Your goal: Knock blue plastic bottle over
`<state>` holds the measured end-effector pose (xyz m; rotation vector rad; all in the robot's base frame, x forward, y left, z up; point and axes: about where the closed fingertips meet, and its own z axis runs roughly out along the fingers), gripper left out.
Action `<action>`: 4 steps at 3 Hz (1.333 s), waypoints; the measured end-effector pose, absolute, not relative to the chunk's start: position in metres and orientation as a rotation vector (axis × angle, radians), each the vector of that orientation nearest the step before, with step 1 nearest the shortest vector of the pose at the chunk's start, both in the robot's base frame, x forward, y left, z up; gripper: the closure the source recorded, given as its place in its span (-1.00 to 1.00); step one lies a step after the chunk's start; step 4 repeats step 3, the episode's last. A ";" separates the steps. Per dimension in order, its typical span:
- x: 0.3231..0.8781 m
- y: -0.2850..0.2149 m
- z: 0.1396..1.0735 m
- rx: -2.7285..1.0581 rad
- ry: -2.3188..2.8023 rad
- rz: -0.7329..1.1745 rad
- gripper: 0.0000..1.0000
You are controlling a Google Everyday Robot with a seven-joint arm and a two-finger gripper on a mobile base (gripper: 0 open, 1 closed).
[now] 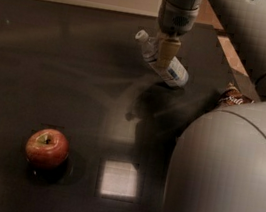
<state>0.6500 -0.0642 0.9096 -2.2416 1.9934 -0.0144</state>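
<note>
The blue plastic bottle (167,67) is clear with a white cap and a blue-and-white label. It leans far over on the dark table (53,64), cap pointing up-left, base down-right. My gripper (165,52) hangs from the arm at the top of the view and is right against the bottle's upper side, in front of its middle.
A red apple (47,148) sits at the front left of the table. A brown snack bag (233,98) lies at the right edge, partly hidden by my arm's large grey body (227,179). A square light reflection (119,178) shows on the table.
</note>
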 end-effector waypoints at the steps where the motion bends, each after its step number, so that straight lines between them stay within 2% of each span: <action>1: 0.643 -0.060 0.903 -2.369 1.922 -0.065 -0.79; 2: 0.647 -0.053 0.894 -2.424 1.849 -0.097 -1.00; 4: 0.654 -0.049 0.893 -2.405 1.832 -0.113 -1.00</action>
